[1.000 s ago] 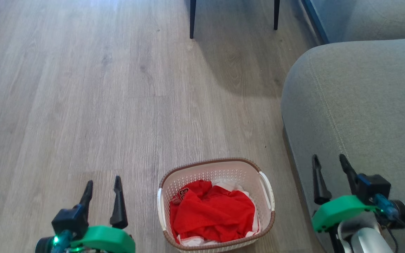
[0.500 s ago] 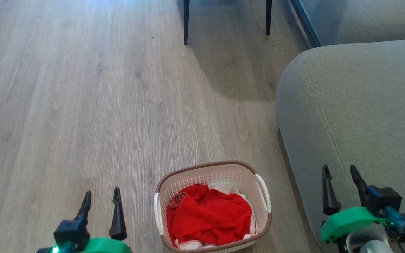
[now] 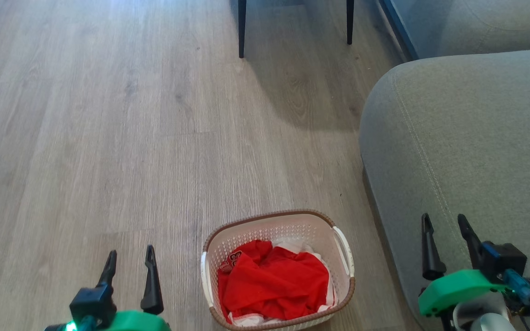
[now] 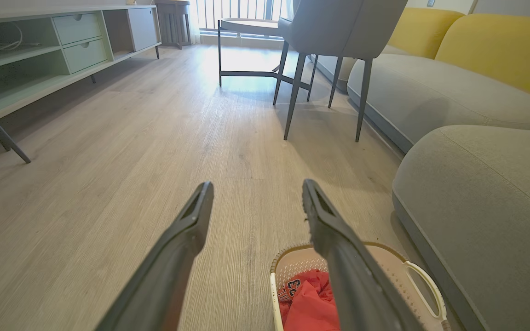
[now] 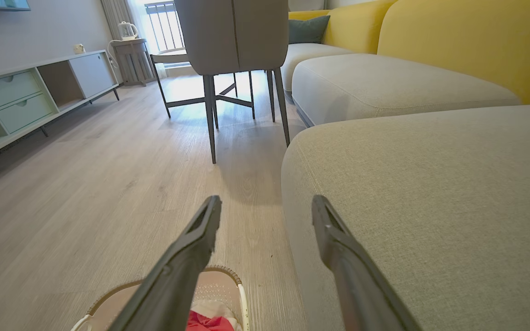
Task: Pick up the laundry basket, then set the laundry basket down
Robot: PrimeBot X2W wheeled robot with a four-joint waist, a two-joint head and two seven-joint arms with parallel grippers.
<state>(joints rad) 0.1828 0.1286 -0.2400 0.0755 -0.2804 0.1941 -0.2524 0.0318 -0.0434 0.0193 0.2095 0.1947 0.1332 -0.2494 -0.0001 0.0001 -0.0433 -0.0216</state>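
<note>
**Grippers risking a miss**

Head view: the basket (image 3: 288, 227) is sitting on the near floor between the left gripper (image 3: 130, 249) and right gripper (image 3: 444, 216), both gaping and empty.

Left wrist view: the left gripper (image 4: 257, 184) is aiming past the basket (image 4: 299, 266), risking missing its handle (image 4: 272, 294).

Right wrist view: the right gripper (image 5: 266, 198) is hanging at the sofa (image 5: 430, 184) edge, risking a snag.

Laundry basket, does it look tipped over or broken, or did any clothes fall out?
Nothing stands out. The laundry basket sits upright on the wooden floor beside the grey sofa, and the red clothes lie bunched inside it.
</note>
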